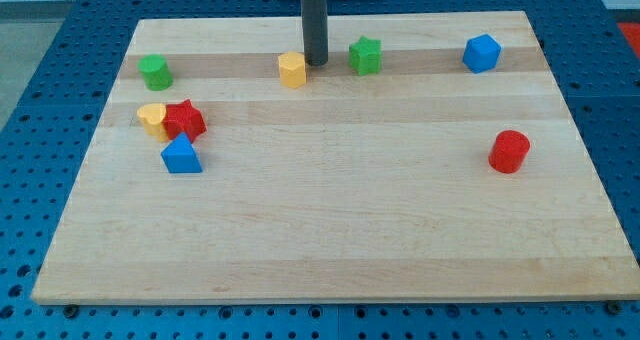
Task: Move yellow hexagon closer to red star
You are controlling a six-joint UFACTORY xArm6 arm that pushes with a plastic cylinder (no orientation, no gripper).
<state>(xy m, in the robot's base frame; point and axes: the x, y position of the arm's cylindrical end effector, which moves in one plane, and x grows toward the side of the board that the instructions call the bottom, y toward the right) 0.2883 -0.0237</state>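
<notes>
My tip [316, 62], a bare rod holding nothing, sits just right of the yellow hexagon block [292, 69]; red star block [184, 120] well apart at left, push barely begun.

My tip [316, 62] sits just right of the yellow hexagon block [292, 69], with the green star block [365, 56] near on its other side. Open wood runs from the hexagon down-left to the red star block [185, 120]. Yellow heart block [152, 118] touches the star's left, blue triangular block [181, 155] crowds its bottom, green cylinder block [155, 72] stands above-left. Star's right side is free.
</notes>
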